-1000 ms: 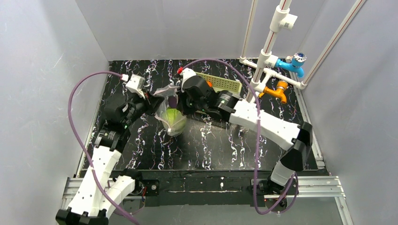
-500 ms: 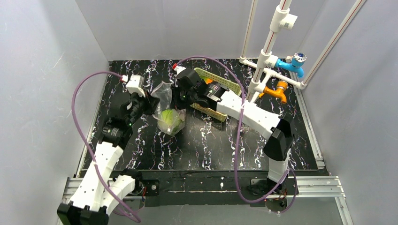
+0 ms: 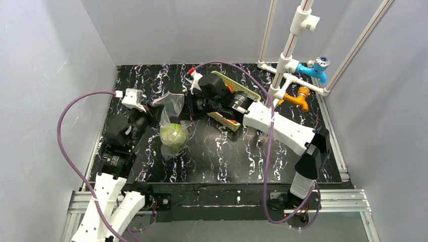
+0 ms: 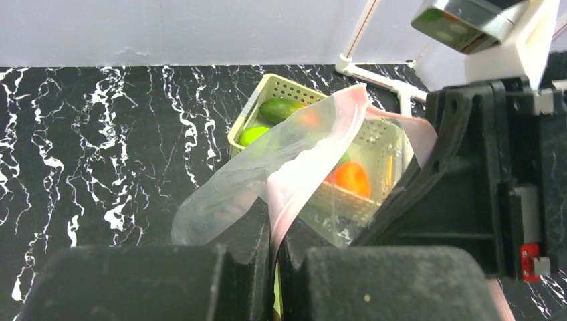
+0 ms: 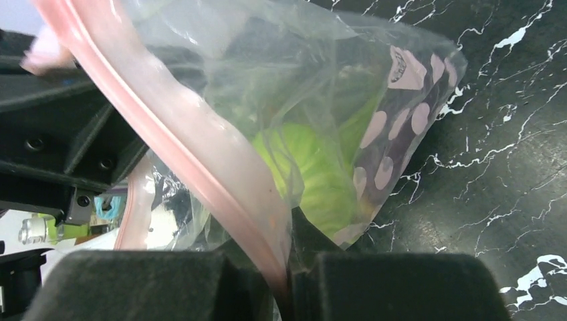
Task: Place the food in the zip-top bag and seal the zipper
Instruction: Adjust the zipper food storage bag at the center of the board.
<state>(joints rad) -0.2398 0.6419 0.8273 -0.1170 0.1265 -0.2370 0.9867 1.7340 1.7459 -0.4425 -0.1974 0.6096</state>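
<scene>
The job is only partly done. One pale green cabbage sits low inside the zip-top bag, which is held up over the surface, left of the middle in the top view. A cucumber, a green apple and an orange lie in the cream basket. The bag is clear and crinkly. Its pink zipper looks unsealed. The left end effector is pinched tight on that zipper, and the right end effector pinches it too.
</scene>
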